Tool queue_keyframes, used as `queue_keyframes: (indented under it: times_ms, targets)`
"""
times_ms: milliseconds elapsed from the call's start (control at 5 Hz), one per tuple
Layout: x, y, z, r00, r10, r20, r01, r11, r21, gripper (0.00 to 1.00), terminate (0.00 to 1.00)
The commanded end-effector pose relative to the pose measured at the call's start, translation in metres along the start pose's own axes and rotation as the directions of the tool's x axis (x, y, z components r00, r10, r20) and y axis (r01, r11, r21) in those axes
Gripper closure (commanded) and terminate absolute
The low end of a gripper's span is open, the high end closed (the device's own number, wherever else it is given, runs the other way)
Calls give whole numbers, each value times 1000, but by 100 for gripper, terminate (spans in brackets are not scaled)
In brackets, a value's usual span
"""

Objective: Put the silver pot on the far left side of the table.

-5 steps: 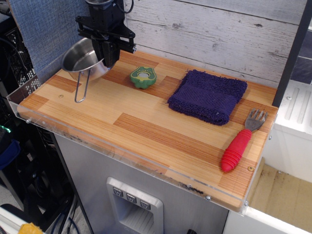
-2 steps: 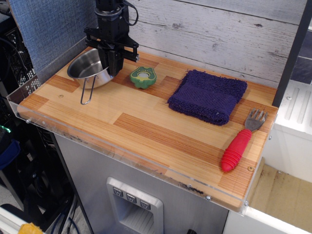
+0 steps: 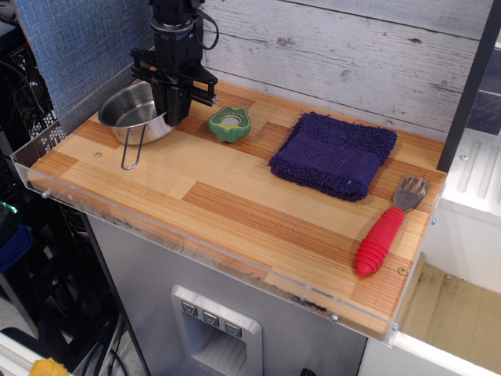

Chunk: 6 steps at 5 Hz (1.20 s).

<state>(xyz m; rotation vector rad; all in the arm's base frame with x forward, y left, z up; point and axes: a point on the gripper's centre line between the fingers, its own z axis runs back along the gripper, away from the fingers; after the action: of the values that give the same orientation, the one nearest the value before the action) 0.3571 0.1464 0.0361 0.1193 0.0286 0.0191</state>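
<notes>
Observation.image showed the black gripper (image 3: 174, 107) had slid the small round shiny silver pot (image 3: 133, 114) further left along the striped wooden table (image 3: 235, 211), its claw still pinching the pot's rim, so the job looked nearly done.

Black arm reaching straight down at the back left of the table (image 3: 235, 204).

The arm comes in from the top edge of the view and hangs vertical, its wrist above the table's rear left corner. The gripper (image 3: 171, 111) points downward, black fingers low and close over the tabletop, at the right rim of the silver pot (image 3: 133, 113). A short crossbar spans the wrist just above the fingers. The fingers stand close together, but whether they pinch the rim cannot be made out from this angle.
</notes>
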Motion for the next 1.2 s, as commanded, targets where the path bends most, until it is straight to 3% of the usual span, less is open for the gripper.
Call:
queue_keyframes:
  times_ms: [0,200,600,800,1000]
  targets:
    - [-2,16,7,999,47,7,-47,999,12,100,0]
    - [-2,16,15,998,54,10,-54,999,-5,0,0]
    - [-11,11,65,989,43,141,-40,999,-24,0,0]
    - [-17,2,93,983,20,182,-13,999,-41,0,0]
    - [-14,-19,106,976,-41,213,58,995,-76,0,0]
